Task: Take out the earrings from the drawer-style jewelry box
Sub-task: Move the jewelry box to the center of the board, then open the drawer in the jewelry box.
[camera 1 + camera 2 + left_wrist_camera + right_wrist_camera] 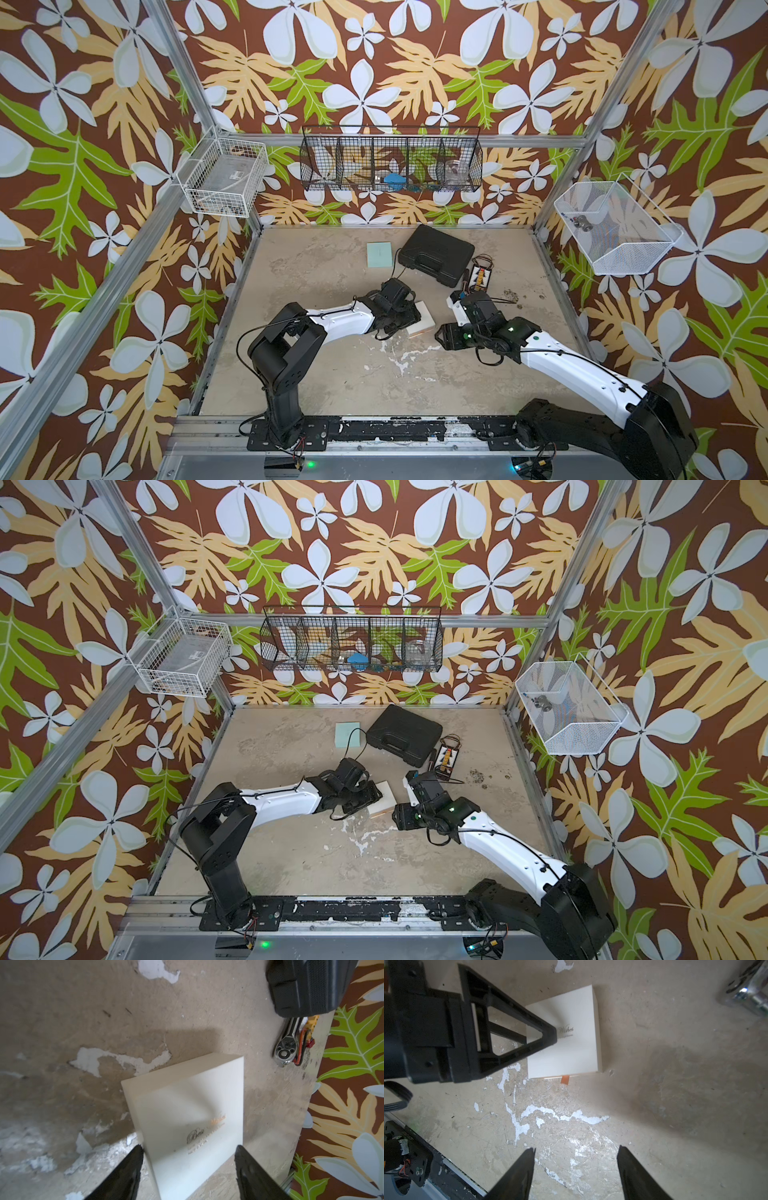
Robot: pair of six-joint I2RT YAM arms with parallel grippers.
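The left gripper (189,1150) is standing with its jaws partway apart, straddling the near end of the white jewelry box (187,1105). One black fingertip (139,1154) is sitting right against the box's side and the other is at its corner. Whether the pads are actually pressing on the box cannot be told. In the right wrist view one left finger (546,1036) is covering part of the script printed on the lid.

The right gripper (576,1150) is hovering with its jaws well apart and holding nothing, with only the bare, scuffed table (654,1105) and white paint chips (560,1115) between and ahead of them. Farther ahead of these jaws the box (571,1049) is lying flat, drawer pushed in, its small orange pull tab (564,1080) poking out of the side facing the right gripper.

The earrings are not showing in any view, and the drawer is looking shut.

Beyond the box's far end from the left jaws, a chrome ratchet (285,1049) is lying beside some red and black wires. In both top views the box (424,320) (386,798) is lying between the two wrists, with a black case (436,253) and a pale green pad (379,254) farther back.
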